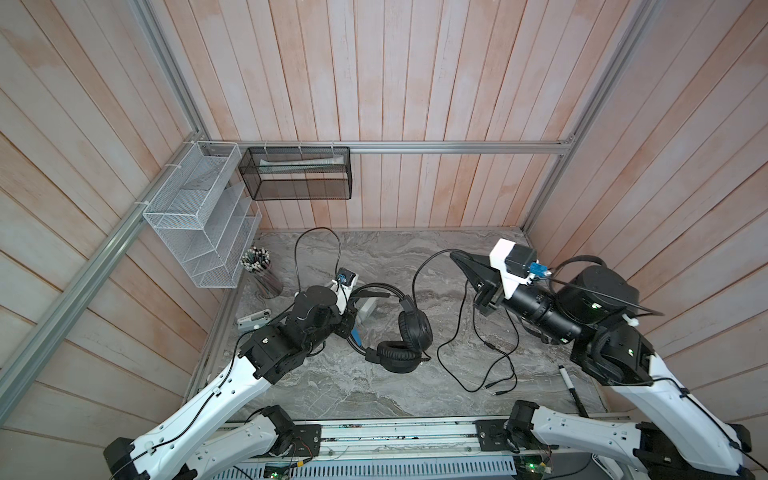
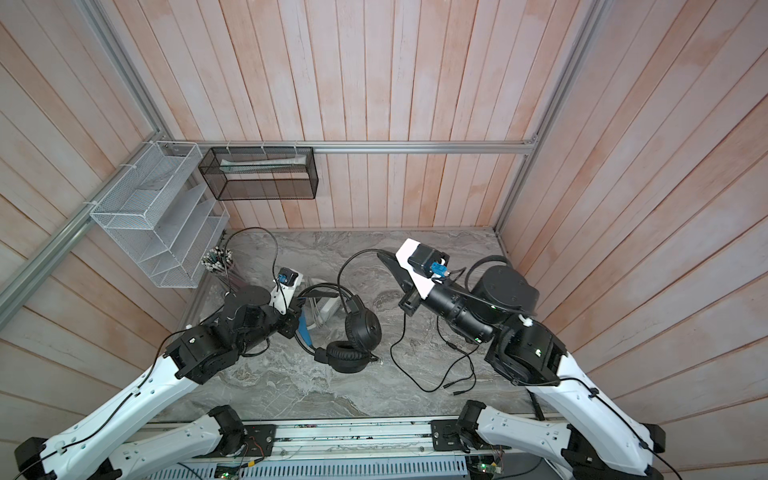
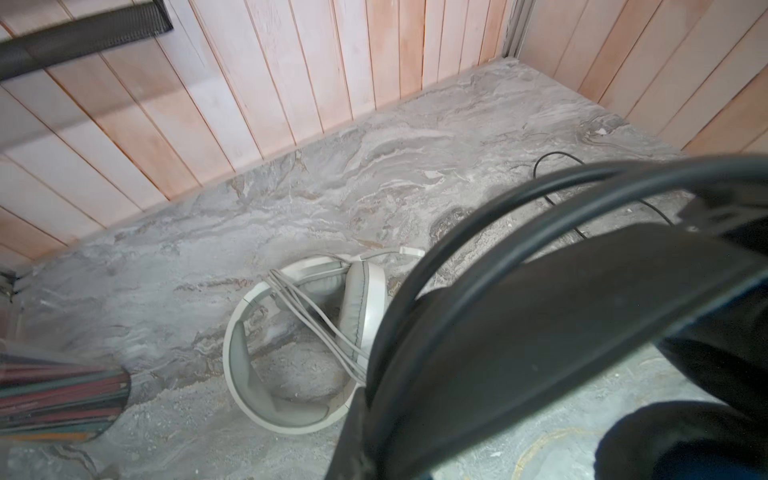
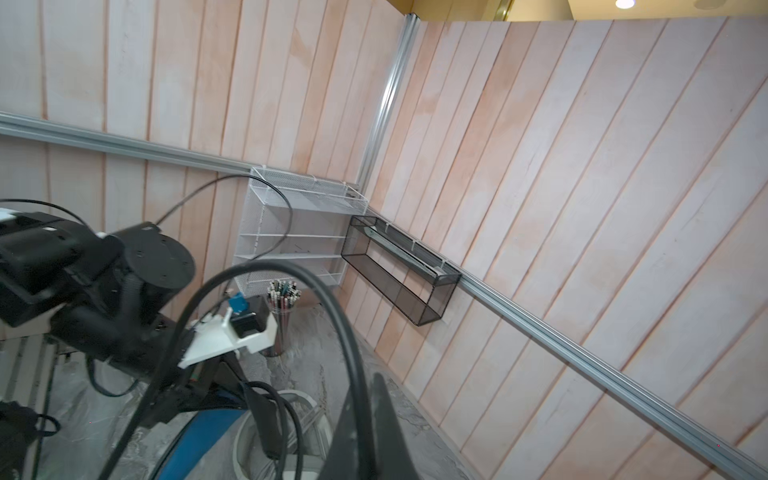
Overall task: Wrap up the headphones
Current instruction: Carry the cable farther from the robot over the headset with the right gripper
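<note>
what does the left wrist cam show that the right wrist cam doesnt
Only the left wrist view: the white cable wound across the white over-ear headset, and the marble tabletop's far corner. Only the right wrist view: the white wire wall rack and the left arm. Both: part of that headset, the black headset's padded band, its black cable, the black mesh wall basket and the clear cup of coloured pencils.
</note>
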